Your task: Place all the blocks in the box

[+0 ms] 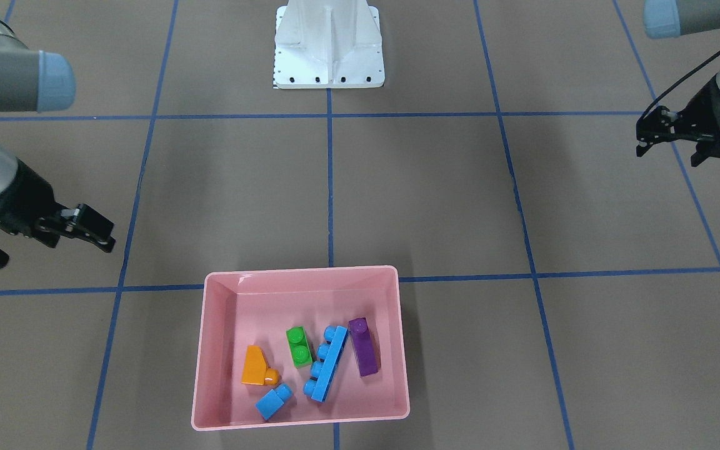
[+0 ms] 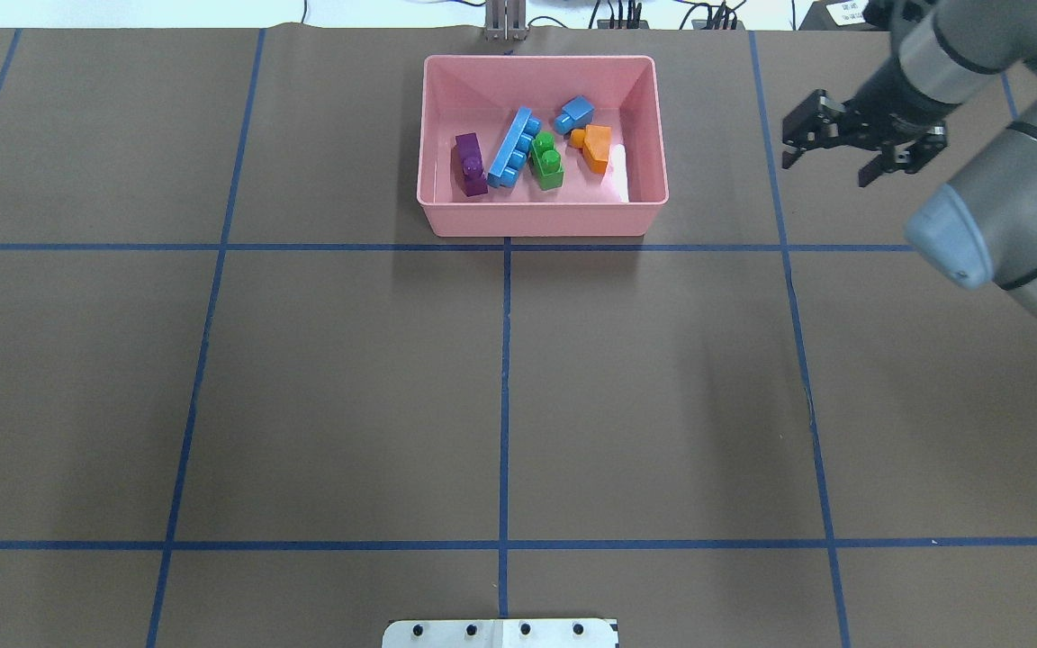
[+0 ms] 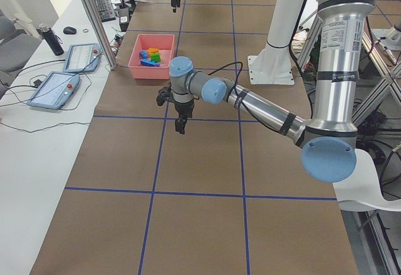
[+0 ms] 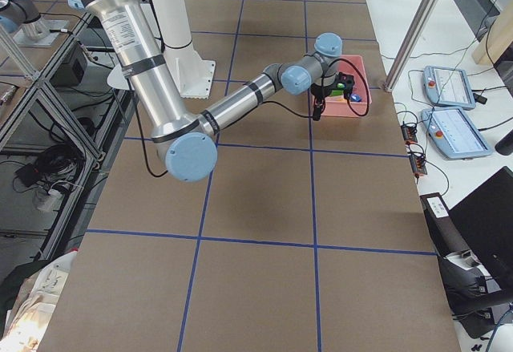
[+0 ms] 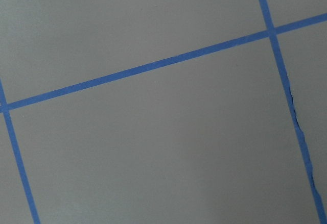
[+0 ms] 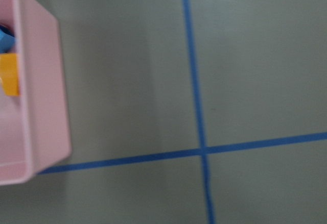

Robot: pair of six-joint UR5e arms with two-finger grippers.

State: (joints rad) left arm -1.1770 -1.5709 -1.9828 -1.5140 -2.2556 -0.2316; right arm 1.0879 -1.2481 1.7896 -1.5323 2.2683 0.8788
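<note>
The pink box (image 1: 300, 270) stands on the brown table; it also shows in the overhead view (image 2: 536, 219). In it lie the orange sloped block (image 1: 254, 365), the green two-stud block (image 1: 298, 347), the long light-blue block (image 1: 329, 365), the purple sloped block (image 1: 364, 347) and the small blue block (image 1: 272, 401). My right gripper (image 2: 832, 164) is open and empty, above the table beside the box's right side. Its wrist view shows the box wall (image 6: 41, 91) and a bit of orange block (image 6: 9, 73). My left gripper (image 1: 668, 156) is open and empty, far from the box.
The white robot base (image 1: 329, 50) stands at the table's near edge. Blue tape lines (image 2: 505, 396) form a grid on the brown table cover. Two tablets (image 3: 78, 56) lie on a white side table past the box.
</note>
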